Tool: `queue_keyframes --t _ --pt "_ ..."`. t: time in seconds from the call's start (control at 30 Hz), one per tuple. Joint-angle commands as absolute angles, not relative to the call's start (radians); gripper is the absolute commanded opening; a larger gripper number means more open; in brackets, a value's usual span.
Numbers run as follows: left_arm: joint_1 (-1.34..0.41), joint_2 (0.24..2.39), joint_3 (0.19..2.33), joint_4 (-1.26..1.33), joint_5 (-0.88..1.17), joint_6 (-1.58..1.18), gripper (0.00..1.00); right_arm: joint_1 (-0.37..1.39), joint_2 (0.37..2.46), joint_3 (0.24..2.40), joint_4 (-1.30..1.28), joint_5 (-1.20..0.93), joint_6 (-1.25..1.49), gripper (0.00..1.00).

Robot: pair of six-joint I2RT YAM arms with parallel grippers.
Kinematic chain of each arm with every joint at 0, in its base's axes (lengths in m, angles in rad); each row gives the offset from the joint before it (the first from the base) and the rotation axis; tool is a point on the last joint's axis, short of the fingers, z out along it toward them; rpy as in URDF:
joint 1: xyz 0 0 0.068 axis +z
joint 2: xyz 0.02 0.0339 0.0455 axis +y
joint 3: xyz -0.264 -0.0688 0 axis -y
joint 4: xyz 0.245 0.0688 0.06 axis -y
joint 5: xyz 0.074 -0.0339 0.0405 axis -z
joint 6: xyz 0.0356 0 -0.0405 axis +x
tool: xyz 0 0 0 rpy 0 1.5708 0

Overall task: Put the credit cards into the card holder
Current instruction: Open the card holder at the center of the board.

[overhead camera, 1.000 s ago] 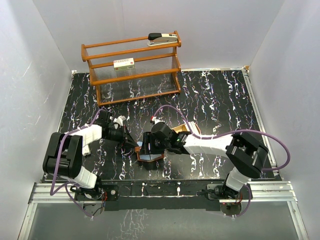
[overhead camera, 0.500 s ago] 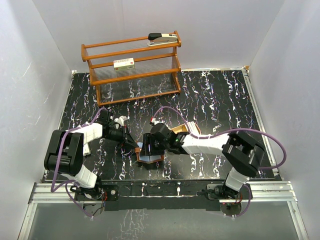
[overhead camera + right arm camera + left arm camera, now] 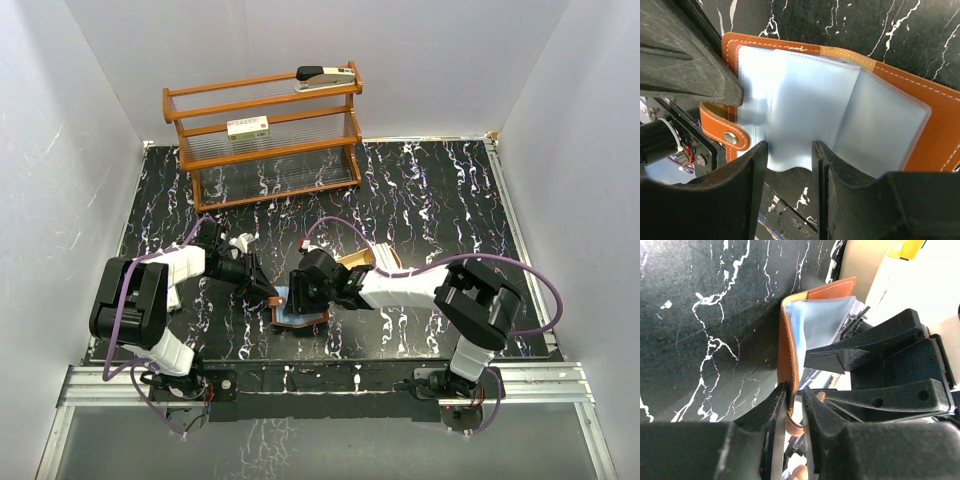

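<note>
The card holder is a brown leather wallet lying open on the black marbled table between both arms. My left gripper pinches its raised left cover near the corner. Those jaws are almost closed, with a sliver of gap on one side. My right gripper hovers over the wallet's inside, its jaws open astride a pale blue sheet with a wavy lower edge. I cannot tell credit cards from plastic sleeves among these sheets. The snap tab lies at the left.
A wooden rack stands at the back left, with a stapler on top and a white red-labelled box on a shelf. A tan tray sits partly under the right arm. White walls enclose the table.
The right gripper has come down slightly over the wallet and its jaws have narrowed. More pale blue shows in the wallet. The left jaws have eased a little.
</note>
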State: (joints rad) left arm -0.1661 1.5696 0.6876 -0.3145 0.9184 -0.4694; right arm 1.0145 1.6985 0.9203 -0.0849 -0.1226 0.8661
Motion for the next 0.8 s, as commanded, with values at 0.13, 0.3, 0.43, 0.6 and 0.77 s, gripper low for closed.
queue_keyframes --t 0.13,0.3,0.43,0.6,0.77 --pt "-0.171 1.594 0.713 -0.329 0.963 -0.474 0.33 1.017 1.731 0.93 -0.046 -0.089 0.859 0.36" --pt "-0.179 1.609 0.71 -0.313 0.913 -0.492 0.36 1.017 1.728 0.924 -0.044 -0.09 0.858 0.36" --pt "-0.193 1.613 0.715 -0.301 0.892 -0.503 0.33 1.017 1.72 0.919 -0.044 -0.083 0.858 0.36" --pt "-0.198 1.617 0.723 -0.317 0.863 -0.495 0.22 1.016 1.719 0.931 -0.068 -0.071 0.858 0.36" --pt "-0.199 1.608 0.72 -0.327 0.855 -0.489 0.12 1.017 1.699 0.944 -0.128 -0.024 0.832 0.36"
